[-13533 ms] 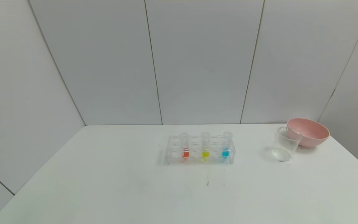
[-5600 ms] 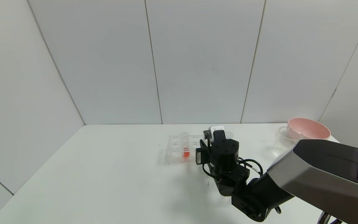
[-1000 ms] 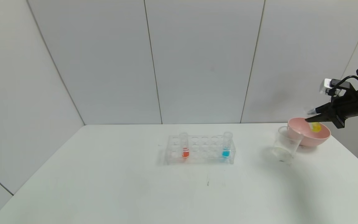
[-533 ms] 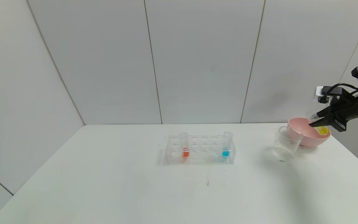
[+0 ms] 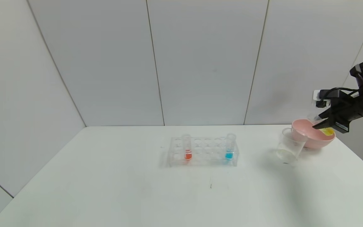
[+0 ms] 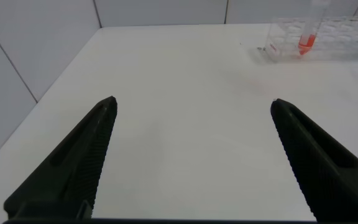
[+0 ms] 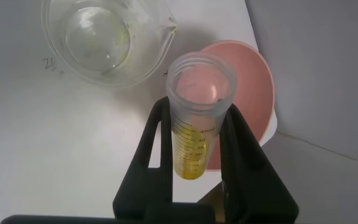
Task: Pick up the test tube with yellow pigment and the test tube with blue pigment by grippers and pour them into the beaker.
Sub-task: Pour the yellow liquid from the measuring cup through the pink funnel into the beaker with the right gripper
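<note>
Right arm: extended in from the right side, raised, wrist angled downward to the left. Right end effector [image 5: 316, 125]: fingers [image 7: 155, 144] clamped on a held tube. Left end effector [image 6: 191, 107]: low, level, fingers [image 6: 87, 140] spread wide apart, holding nothing.

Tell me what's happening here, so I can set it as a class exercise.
The right gripper is shut on the test tube with yellow pigment and holds it tilted in the air above the pink bowl, next to the beaker. The beaker has traces of yellow in it. The test tube with blue pigment and an orange-red tube stand in the rack mid-table. The left gripper is open over bare table, away from the work.
</note>
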